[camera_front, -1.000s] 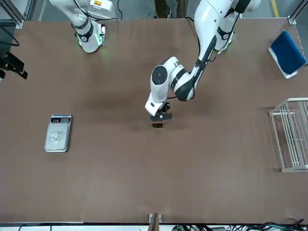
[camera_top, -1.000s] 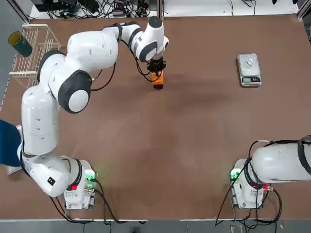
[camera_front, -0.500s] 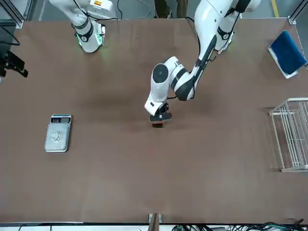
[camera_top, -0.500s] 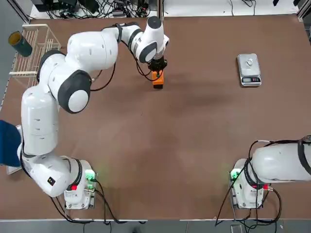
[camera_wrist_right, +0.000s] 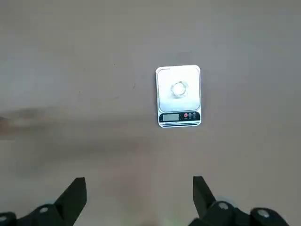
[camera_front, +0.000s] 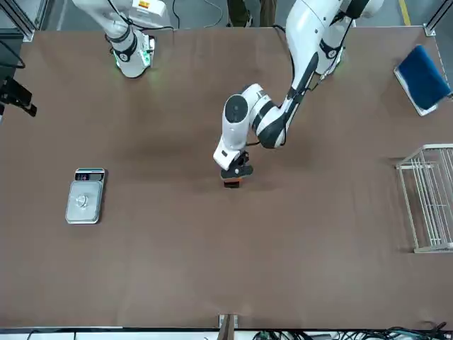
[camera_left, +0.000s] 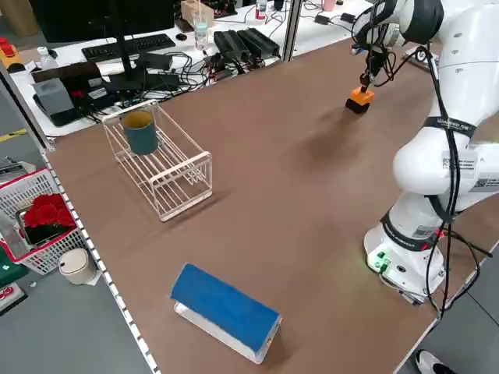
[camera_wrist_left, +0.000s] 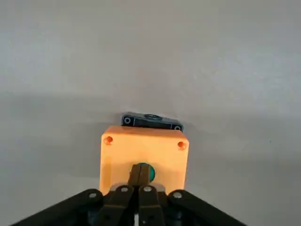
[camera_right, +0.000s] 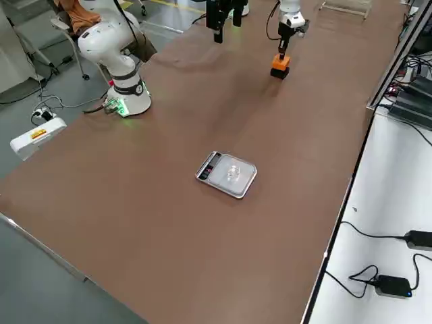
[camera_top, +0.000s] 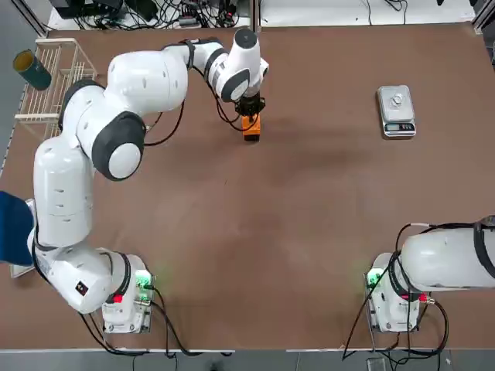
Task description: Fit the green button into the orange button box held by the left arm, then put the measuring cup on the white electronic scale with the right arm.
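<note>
Against a half second ago, the right claw [camera_wrist_right: 140, 188] has shifted slightly to the right, toward the white electronic scale [camera_wrist_right: 164, 101]. The left claw [camera_wrist_left: 139, 170] shows barely any change, and the scale is in the same spot.

The right claw is up in the air, slightly to the scale's left and nearer the robot's base, spread wide with nothing between its fingers. The left claw is well to the scale's left, its fingers pressed together in front of the green button [camera_wrist_left: 152, 173]; whether they touch it, I cannot tell.

Counted out, there is one scale, lying on the surface [camera_top: 309, 232], and one measuring cup [camera_wrist_right: 179, 88], clear and sitting on the scale's plate. There is one orange button box [camera_wrist_left: 122, 153], well to the scale's left, with one green button at its hole and one dark part [camera_wrist_left: 153, 122] at its base. How deep the button sits is hidden by the fingers.

Farther left of the scale than the box is one white wire rack [camera_left: 181, 175] with one teal cup [camera_left: 141, 134]. One blue-topped block [camera_left: 222, 304] is also far to the scale's left, nearer the robot's base.
</note>
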